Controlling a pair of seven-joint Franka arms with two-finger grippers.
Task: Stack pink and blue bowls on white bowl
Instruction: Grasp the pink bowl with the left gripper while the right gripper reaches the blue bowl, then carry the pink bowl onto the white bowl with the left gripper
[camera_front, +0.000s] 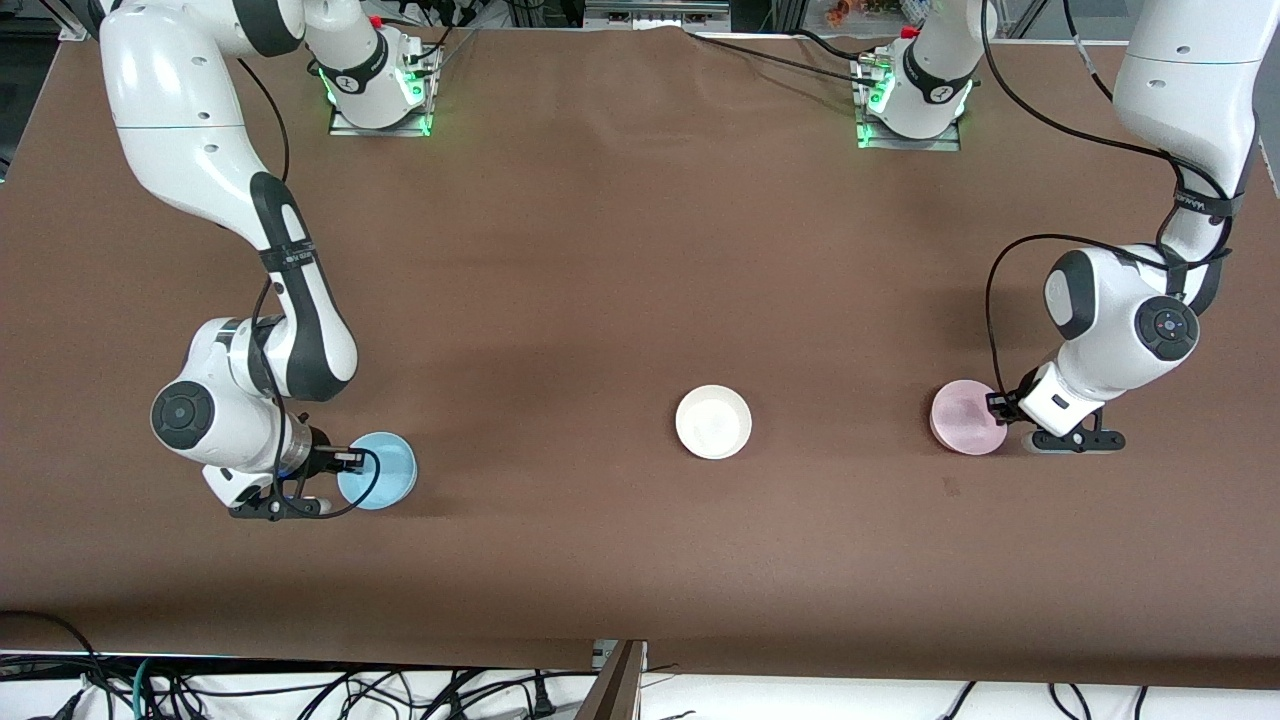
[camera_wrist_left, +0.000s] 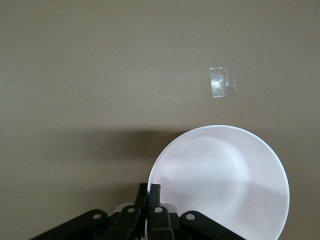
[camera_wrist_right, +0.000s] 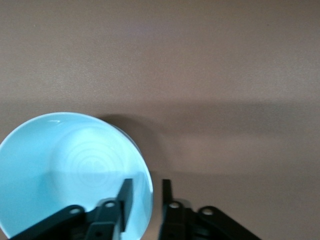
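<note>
The pink bowl (camera_front: 965, 418) sits on the brown table toward the left arm's end. My left gripper (camera_front: 1001, 405) is shut on its rim, one finger inside and one outside; the left wrist view shows the pink bowl (camera_wrist_left: 220, 180) pinched by the left gripper (camera_wrist_left: 148, 192). The blue bowl (camera_front: 383, 470) sits toward the right arm's end. My right gripper (camera_front: 350, 460) straddles its rim with the jaws still apart; in the right wrist view the blue bowl (camera_wrist_right: 70, 170) has one finger of the right gripper (camera_wrist_right: 146, 185) inside and one outside. The white bowl (camera_front: 713, 422) stands alone between them.
The two arm bases (camera_front: 378, 85) (camera_front: 915, 100) stand along the table's edge farthest from the front camera. Cables hang below the table's near edge (camera_front: 600, 655). A small shiny patch (camera_wrist_left: 220, 82) lies on the table near the pink bowl.
</note>
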